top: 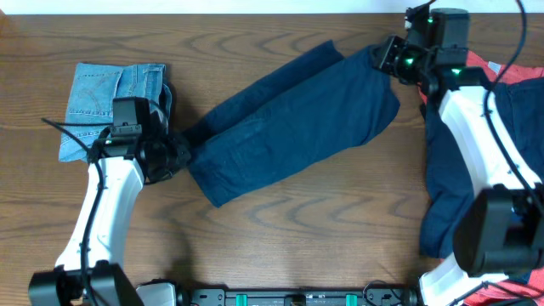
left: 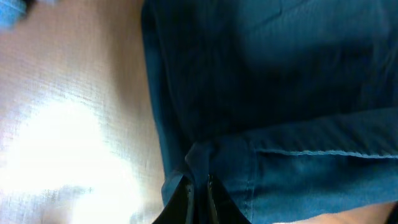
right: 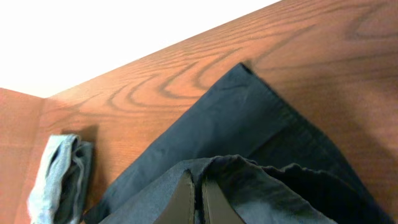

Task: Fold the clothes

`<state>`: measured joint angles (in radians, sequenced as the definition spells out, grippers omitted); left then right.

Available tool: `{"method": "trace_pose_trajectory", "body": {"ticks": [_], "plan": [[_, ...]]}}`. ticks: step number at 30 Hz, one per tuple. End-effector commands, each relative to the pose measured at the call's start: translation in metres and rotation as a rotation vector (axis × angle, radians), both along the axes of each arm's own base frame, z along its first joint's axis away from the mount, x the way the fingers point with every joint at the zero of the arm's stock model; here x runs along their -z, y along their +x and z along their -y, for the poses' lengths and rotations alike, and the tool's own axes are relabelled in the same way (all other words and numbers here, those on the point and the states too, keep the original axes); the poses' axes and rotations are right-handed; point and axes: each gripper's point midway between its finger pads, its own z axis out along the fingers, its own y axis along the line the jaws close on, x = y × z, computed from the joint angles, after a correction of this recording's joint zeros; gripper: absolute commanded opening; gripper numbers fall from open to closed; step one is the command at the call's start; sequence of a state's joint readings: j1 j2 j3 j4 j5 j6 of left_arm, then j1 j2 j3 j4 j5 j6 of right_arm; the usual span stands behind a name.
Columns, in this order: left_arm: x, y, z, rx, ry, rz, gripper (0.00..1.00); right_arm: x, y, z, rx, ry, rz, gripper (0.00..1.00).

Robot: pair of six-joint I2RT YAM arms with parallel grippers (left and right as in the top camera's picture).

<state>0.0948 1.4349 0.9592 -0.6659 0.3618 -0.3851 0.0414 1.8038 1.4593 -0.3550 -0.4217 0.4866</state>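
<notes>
My left pincer (top: 180, 153) clamps the shorts (top: 289, 127) beside the jeans (top: 106, 98), right pincer (top: 382, 55) clamps their far end; I should move both together, tension even, for a flat fold.

Place: robotics lab bench.
Surface: wood-grain table (top: 280, 229).
Rig: white left arm (top: 110, 195) and right arm (top: 463, 119), black base rail (top: 297, 297) at near edge, loose cables (top: 522, 34).

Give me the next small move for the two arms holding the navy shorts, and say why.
Probably both grippers should lay the held edge down over the far layer and let go, finishing the fold of the navy shorts. Both grippers are shut on opposite ends, and the cloth is held up off the table between them, already partly folded over, so it looks ready to lay down.
</notes>
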Motion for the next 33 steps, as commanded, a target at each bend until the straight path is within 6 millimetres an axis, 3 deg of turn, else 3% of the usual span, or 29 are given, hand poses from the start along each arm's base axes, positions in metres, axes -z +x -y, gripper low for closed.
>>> {"method": "trace_pose_trajectory", "body": {"ticks": [1, 5, 6, 8, 10, 11, 15, 18, 23, 28, 33], "plan": [[0.014, 0.009, -0.009, -0.002, 0.045, -0.001, 0.08, 0.021, 0.018, 0.002, 0.07, 0.008, -0.023, 0.01], [0.027, 0.023, -0.01, -0.002, 0.045, 0.012, 0.17, 0.036, 0.046, -0.007, 0.072, 0.038, 0.049, 0.01], [0.03, 0.026, -0.01, -0.002, 0.045, 0.01, 0.23, 0.04, 0.052, -0.011, 0.067, 0.043, 0.068, 0.03], [0.038, 0.029, -0.011, -0.003, 0.045, 0.005, 0.34, 0.049, 0.064, -0.022, 0.054, 0.056, 0.105, 0.26], [0.045, 0.032, -0.011, -0.002, 0.043, -0.004, 0.53, 0.06, 0.074, -0.032, 0.037, 0.056, 0.142, 0.68], [0.048, 0.032, -0.011, -0.002, 0.042, -0.011, 0.57, 0.065, 0.077, -0.034, 0.032, 0.059, 0.151, 0.77], [0.053, 0.027, -0.01, 0.0, 0.037, -0.04, 0.62, 0.082, 0.07, -0.03, -0.032, 0.027, 0.119, 0.98], [0.052, 0.023, -0.005, 0.018, 0.013, -0.05, 0.62, 0.089, 0.05, -0.016, -0.095, -0.003, 0.044, 0.99], [0.049, 0.019, 0.009, 0.108, -0.047, -0.039, 0.62, 0.096, 0.005, 0.025, -0.107, -0.072, -0.134, 0.99], [0.054, 0.016, 0.017, 0.199, -0.01, -0.035, 0.62, 0.11, -0.044, 0.057, -0.102, -0.11, -0.336, 0.84], [0.077, 0.012, 0.023, 0.246, 0.09, -0.094, 0.63, 0.125, -0.08, 0.067, -0.137, -0.135, -0.48, 0.73]]}}
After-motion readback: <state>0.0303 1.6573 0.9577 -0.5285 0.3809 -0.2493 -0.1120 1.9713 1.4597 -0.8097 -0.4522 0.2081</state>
